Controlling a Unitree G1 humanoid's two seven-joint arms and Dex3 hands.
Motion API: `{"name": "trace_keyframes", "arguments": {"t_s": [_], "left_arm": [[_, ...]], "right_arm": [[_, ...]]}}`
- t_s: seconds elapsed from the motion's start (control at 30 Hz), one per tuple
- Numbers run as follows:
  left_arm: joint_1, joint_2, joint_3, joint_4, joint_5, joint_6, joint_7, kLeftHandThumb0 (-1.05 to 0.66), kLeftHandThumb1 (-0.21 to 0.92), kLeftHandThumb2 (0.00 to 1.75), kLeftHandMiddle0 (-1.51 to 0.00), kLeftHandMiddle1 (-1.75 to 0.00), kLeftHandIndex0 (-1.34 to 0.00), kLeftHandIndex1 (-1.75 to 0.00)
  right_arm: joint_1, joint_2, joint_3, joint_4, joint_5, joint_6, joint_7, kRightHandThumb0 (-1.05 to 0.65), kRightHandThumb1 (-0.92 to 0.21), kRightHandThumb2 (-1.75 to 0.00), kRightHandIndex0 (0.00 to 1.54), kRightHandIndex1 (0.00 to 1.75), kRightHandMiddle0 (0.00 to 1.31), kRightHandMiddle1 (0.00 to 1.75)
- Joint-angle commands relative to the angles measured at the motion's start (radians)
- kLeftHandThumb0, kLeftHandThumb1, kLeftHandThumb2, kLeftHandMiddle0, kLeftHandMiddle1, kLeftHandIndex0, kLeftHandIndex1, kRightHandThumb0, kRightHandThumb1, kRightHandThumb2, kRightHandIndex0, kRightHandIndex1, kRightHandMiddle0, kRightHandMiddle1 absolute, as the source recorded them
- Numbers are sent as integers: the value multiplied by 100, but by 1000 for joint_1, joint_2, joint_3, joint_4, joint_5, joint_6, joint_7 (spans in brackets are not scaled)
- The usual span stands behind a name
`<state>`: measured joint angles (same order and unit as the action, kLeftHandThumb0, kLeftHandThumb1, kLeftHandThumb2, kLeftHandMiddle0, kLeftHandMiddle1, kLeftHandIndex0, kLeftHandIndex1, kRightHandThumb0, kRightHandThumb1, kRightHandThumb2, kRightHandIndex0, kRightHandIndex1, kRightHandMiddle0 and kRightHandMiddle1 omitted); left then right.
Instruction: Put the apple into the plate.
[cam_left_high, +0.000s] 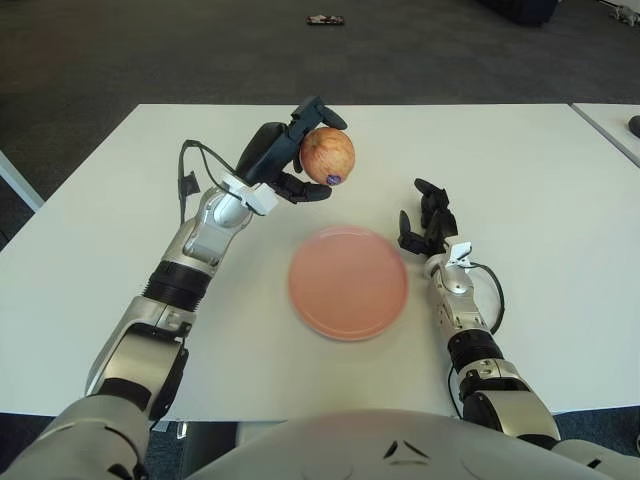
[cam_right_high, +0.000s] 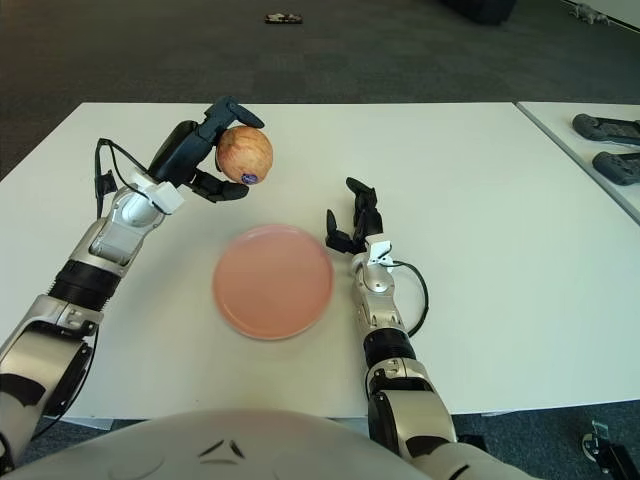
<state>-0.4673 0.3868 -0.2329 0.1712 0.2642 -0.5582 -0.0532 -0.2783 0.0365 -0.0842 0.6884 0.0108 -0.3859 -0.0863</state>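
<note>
Bright, even overhead light on the white table (cam_left_high: 520, 160); only faint soft shadows. No glare. No motion blur on the pink plate (cam_left_high: 349, 282); dim floor beyond the far edge.
</note>
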Motion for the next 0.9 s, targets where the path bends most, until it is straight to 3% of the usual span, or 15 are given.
{"name": "trace_keyframes", "arguments": {"t_s": [0.0, 0.23, 0.43, 0.6, 0.87], "left_arm": [[31, -9, 3, -69, -60, 20, -71, -49, 26, 138, -118, -175, -65, -175], [104, -10, -44, -206, -137, 97, -229, -49, 26, 138, -117, -175, -65, -175], [137, -16, -82, -235, -84, 123, -293, -48, 27, 137, -115, -175, -64, -175], [110, -9, -106, -201, 20, 82, -300, -48, 27, 136, -115, -175, -64, -175], [77, -9, -131, -111, 163, 16, -268, -48, 28, 135, -112, -175, -63, -175]], "right_arm": [[38, 0, -3, 37, -1, 51, -6, -21, -40, -115, 39, 3, 0, 79], [36, -2, -8, 38, 7, 51, 0, -18, -41, -116, 37, 2, 0, 79], [31, 3, -15, 42, 15, 46, -3, -10, -41, -121, 35, 1, 0, 82], [26, 6, -19, 60, 21, 21, 5, -8, -43, -122, 36, 1, 0, 82], [18, 1, -25, 92, 27, -14, 24, -19, -50, -111, 40, 3, 0, 75]]}}
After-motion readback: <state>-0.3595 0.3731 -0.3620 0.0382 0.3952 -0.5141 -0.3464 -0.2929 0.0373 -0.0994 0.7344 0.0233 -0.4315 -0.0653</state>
